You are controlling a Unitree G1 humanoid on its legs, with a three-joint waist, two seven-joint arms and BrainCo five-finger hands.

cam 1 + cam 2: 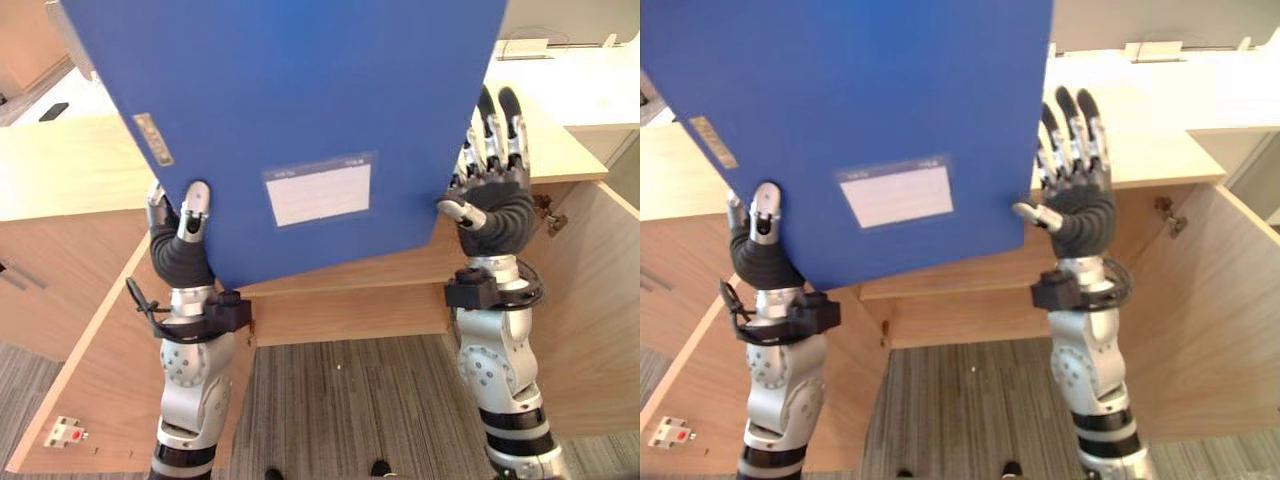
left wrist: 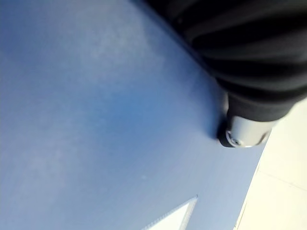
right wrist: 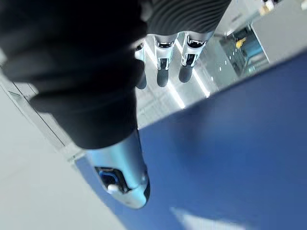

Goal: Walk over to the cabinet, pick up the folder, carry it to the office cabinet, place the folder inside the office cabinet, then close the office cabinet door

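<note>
The office cabinet (image 1: 345, 318) stands open at 6 o'clock of the load, its left door (image 1: 100, 390) swung out toward 8 o'clock and its right door (image 1: 590, 320) toward 4 o'clock. The blue folder (image 1: 300, 100) is held high and upright above that opening, tilted a little, and it blocks most of the view ahead.

The main risk, as I judge it, is a slip. The folder is broad and smooth and seems only held at its lower left corner, so any easing of that hold could let it pivot or drop onto the cabinet top. A second risk is a lower corner catching the cabinet's front edge or a door on the way down, since the opening is partly hidden behind it.

The left hand (image 1: 180, 250) sits at the folder's 7 o'clock corner, its thumb (image 1: 193, 210) lying on the front face. The rest is hidden behind, so I cannot tell its grip. The right hand (image 1: 495, 205) stands at the 4 o'clock edge, its fingers (image 1: 490, 130) straight and pointing to 12, its thumb tip touching that edge. A white label (image 1: 318, 192) sits low on the face, between the hands.
</note>
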